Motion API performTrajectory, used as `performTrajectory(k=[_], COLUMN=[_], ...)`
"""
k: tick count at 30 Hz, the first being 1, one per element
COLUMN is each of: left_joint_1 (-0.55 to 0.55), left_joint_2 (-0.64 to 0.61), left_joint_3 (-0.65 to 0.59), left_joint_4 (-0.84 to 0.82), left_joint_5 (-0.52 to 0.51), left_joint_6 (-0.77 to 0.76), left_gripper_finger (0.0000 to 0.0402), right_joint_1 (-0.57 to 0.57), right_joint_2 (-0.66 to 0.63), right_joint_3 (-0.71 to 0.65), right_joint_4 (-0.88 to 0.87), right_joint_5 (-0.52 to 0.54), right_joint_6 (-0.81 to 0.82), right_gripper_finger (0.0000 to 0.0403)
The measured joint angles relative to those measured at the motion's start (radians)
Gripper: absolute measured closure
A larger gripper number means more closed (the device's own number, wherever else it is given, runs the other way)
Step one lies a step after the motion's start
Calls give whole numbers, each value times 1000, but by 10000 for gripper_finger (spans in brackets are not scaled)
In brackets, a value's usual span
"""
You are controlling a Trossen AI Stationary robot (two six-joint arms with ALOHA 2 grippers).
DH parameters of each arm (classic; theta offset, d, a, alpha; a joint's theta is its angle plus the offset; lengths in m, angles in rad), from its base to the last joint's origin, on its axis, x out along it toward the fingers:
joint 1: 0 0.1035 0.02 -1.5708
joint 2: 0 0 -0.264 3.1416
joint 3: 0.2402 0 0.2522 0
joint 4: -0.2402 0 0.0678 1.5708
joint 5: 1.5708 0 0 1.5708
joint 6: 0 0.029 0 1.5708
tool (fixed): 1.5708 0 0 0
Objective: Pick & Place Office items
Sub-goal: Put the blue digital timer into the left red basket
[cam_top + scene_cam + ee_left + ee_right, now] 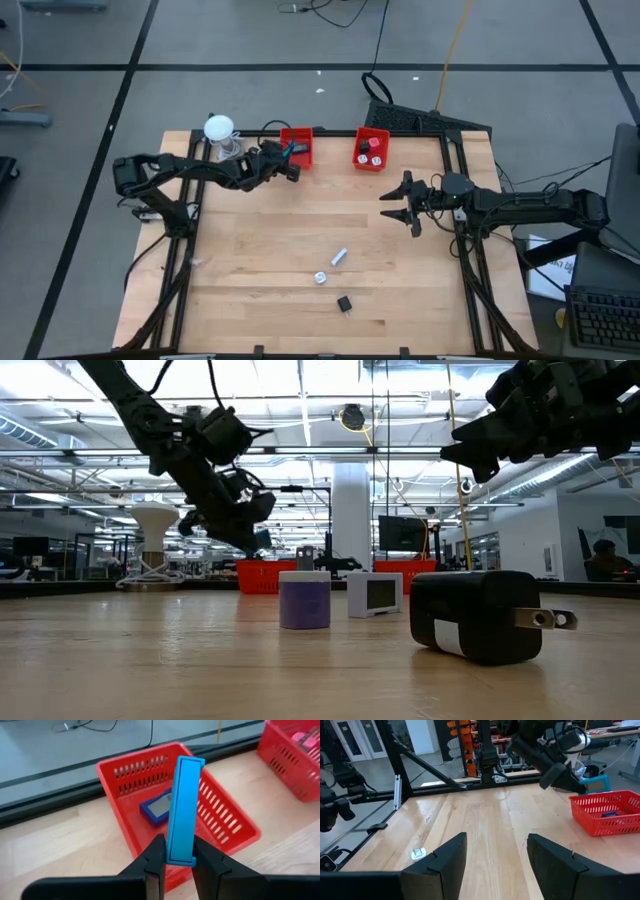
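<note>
while left end effector [177,865] pinches cyan piece [182,810] upright over red bin [220,812], i lower before releasing; right end effector [495,852] open, empty.

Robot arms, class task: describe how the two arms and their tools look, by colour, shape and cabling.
Both arms are dark, slender and jointed, with black cables along them. The left tool ends in two flat matte-black fingers with squared tips. The right tool has two broad, black, wedge-shaped fingers. No markings are visible.
</note>
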Motion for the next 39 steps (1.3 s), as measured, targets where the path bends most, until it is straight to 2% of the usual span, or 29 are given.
performTrajectory(k=[9,19,25,32,39], left_joint_1=[22,25,25,25,25], left_joint_2=[54,55,55,54,54], left_joint_3=[0,0,0,0,0], left_joint_4=[4,1,-1,-2,-2], left_joint_5=[0,0,0,0,0], left_joint_6=[-15,-18,-26,-26,-26], left_gripper_finger=[333,339,324,339,325], right_joint_1=[0,0,0,0,0], right_joint_2=[0,0,0,0,0], right_joint_3=[0,0,0,0,0], right_joint_4=[0,0,-1,-4,-4], right_joint_5=[0,0,0,0,0], right_joint_6=[-11,-14,-14,-14,-14], right_gripper_finger=[206,206,206,206,206])
